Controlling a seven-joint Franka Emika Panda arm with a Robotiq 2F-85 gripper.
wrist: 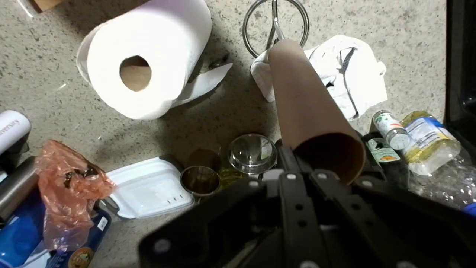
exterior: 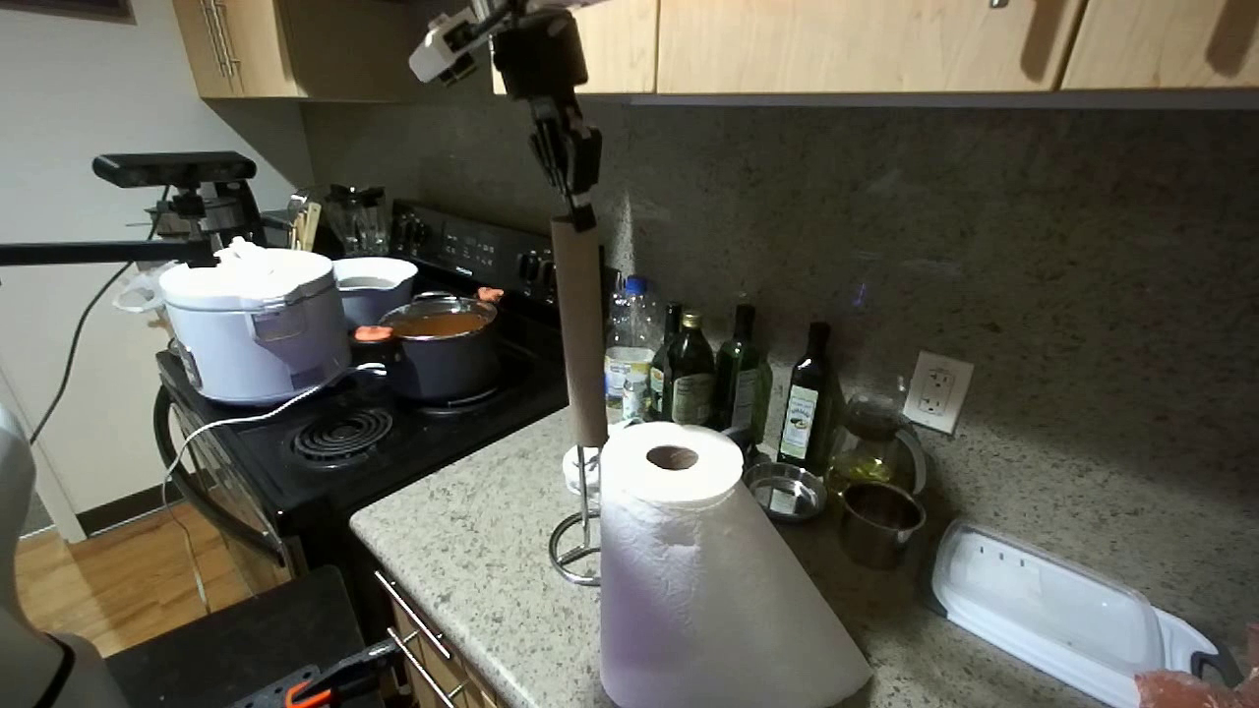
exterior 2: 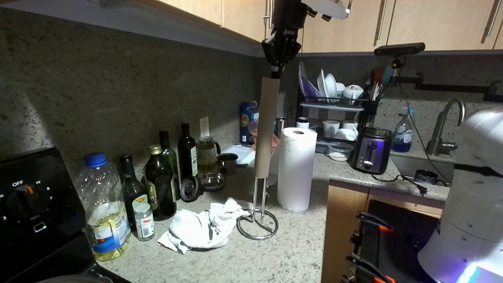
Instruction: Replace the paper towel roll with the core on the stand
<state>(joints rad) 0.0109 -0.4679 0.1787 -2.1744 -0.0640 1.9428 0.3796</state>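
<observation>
The core (exterior: 580, 334) is a slim brown cardboard tube, nearly upright in both exterior views (exterior 2: 265, 129). My gripper (exterior 2: 276, 73) is shut on the wall of its top end, with a fingertip at the rim in the wrist view (wrist: 295, 158). The stand (exterior 2: 257, 238) rests on the counter below. Its upright wire runs up to the core's lower end in both exterior views; the wire's top is hidden, seemingly inside the core. In the wrist view the core (wrist: 305, 93) covers part of the stand (wrist: 275, 18). The paper towel roll (exterior: 679, 590) stands upright beside the stand, a sheet hanging loose.
A crumpled white cloth (exterior 2: 208, 228) lies against the stand's base. Several bottles (exterior 2: 159, 181), a metal bowl (exterior: 787, 492) and a white container (exterior: 1052, 610) line the wall. The stove (exterior: 344, 433) with pots adjoins the counter. Cabinets (exterior: 856, 44) hang above.
</observation>
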